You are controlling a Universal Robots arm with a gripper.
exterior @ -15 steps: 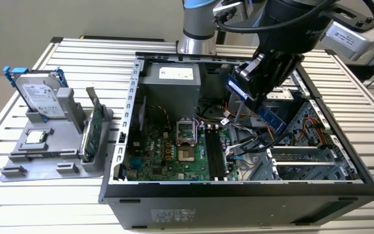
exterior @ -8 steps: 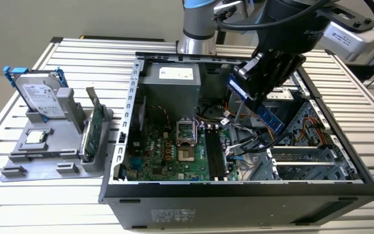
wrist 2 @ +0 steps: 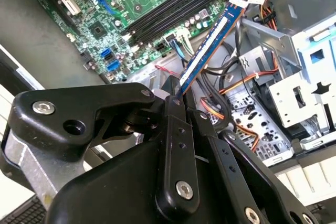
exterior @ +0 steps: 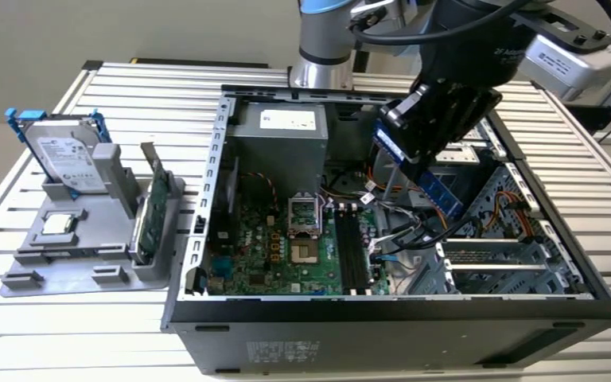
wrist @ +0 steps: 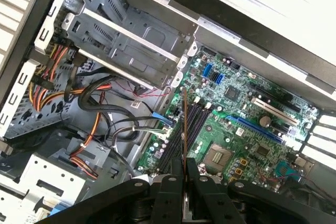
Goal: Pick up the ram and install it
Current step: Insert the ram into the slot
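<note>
Gripper (wrist 2: pixel 176 95): black linkage body, closest to the lens in both wrist views (wrist: pixel 185 163); in the exterior view (exterior: pixel 417 159) it hangs over the open PC case (exterior: pixel 391 326).
Jaws: closed on the ram near its middle, pinching its flat faces.
Ram (wrist 2: pixel 210 40): slim blue stick, held in the air and tilted, one end pointing down twd. the board. Seen edge-on in the first wrist view (wrist: pixel 185 124). In the exterior view (exterior: pixel 444 195) its low end hangs over the cables, to the exterior view's right of the memory slots. Not seated in a slot.
Memory slots (exterior: pixel 353 251): long dark parallel strips on the motherboard, beside the CPU socket; one end of the ram lies near them in the second wrist view (wrist 2: pixel 168 9) and lines up over them in the first wrist view (wrist: pixel 197 116).
Motherboard (exterior: pixel 274 247): green, flat on the case floor (wrist 2: pixel 121 14) (wrist: pixel 236 129).
CPU socket (exterior: pixel 303 219): silver frame, mid-board (wrist: pixel 218 156).
Cables (wrist: pixel 100 108): black, orange and red bundle btw. slots and drive cage (wrist 2: pixel 247 77).
Drive cage (wrist: pixel 126 30): bare metal bays, on the exterior view's right side of the case (exterior: pixel 507 255).
Holder (exterior: pixel 83 239): grey tray on the table (exterior: pixel 51 334), on the exterior view's left, apart from the case; carries an upright hard drive (exterior: pixel 67 155) in a blue frame and a green expansion card (exterior: pixel 152 215) on edge.
</note>
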